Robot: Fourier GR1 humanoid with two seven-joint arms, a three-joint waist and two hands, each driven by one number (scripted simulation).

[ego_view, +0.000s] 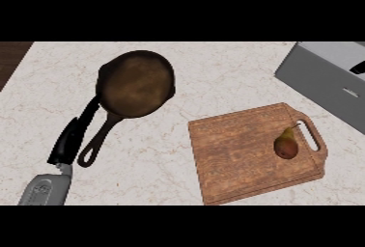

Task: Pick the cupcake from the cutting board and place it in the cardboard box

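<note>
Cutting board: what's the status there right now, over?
Left hand open, beside dark round skillet; right hand barely in view. Brown pear, no cupcake, lies on wooden cutting board. Grey box far right.

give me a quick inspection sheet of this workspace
surface: pale marbled counter
job's things: wooden cutting board at lower right, with a pear near its handle slot; no cupcake seen; grey box at upper right, cut by the edge
clutter: dark skillet, handle pointing to lower left
hands: left hand beside the skillet's handle, fingers straight; right hand barely in view
cables: nothing seen
surroundings: dark wood strip at upper left
</note>
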